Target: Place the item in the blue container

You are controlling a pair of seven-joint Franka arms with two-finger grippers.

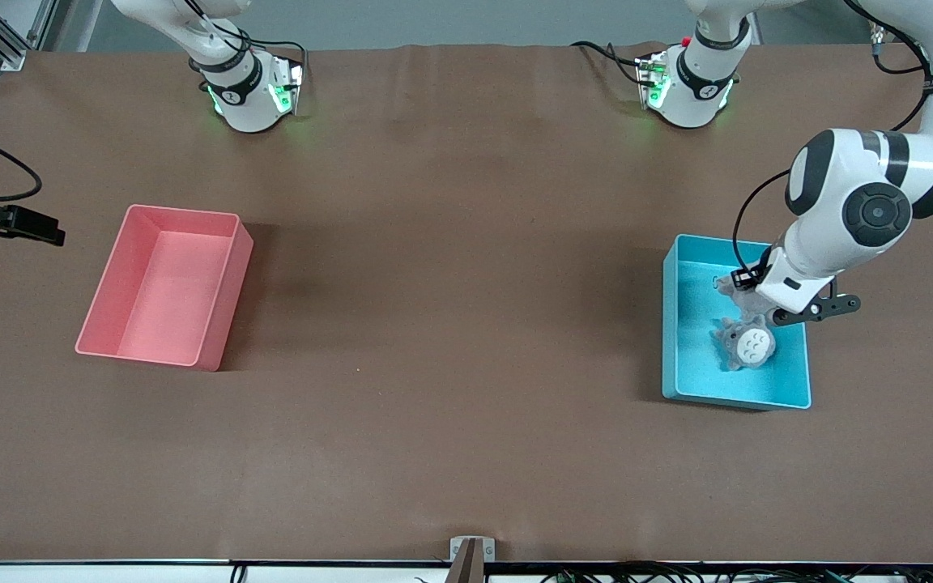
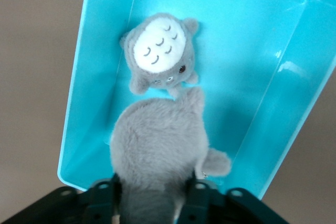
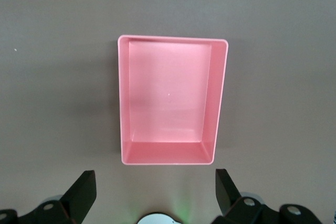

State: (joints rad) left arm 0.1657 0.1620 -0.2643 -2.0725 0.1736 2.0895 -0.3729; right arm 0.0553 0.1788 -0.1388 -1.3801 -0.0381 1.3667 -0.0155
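1. The blue container (image 1: 681, 324) stands on the brown surface (image 1: 450, 324) toward the left arm's end, its long walls running from near the front camera to far from it.
2. A small grey plush toy with a white belly (image 1: 748, 344) lies face up on the container's floor, in the half nearer the front camera.
3. The left pincer (image 1: 746, 301) hangs over the inside of the blue container, over the half farther from the front camera.
4. Its jaws are opening on a second grey plush toy (image 2: 157, 145), letting go of it at one end; the furry body sticks out from between them.
5. In the left wrist view one ear or limb of the second toy seems to meet the lying toy, though I cannot tell whether they truly touch.
6. The pink bin (image 1: 160, 283) sits on the surface toward the right arm's end, well apart from the blue container.
7. The right pincer (image 3: 155, 190) waits above the surface just beside the pink bin, its jaws spread wide with nothing between them.
8. In the front view only a dark piece of that arm shows, at the edge toward the right arm's end.
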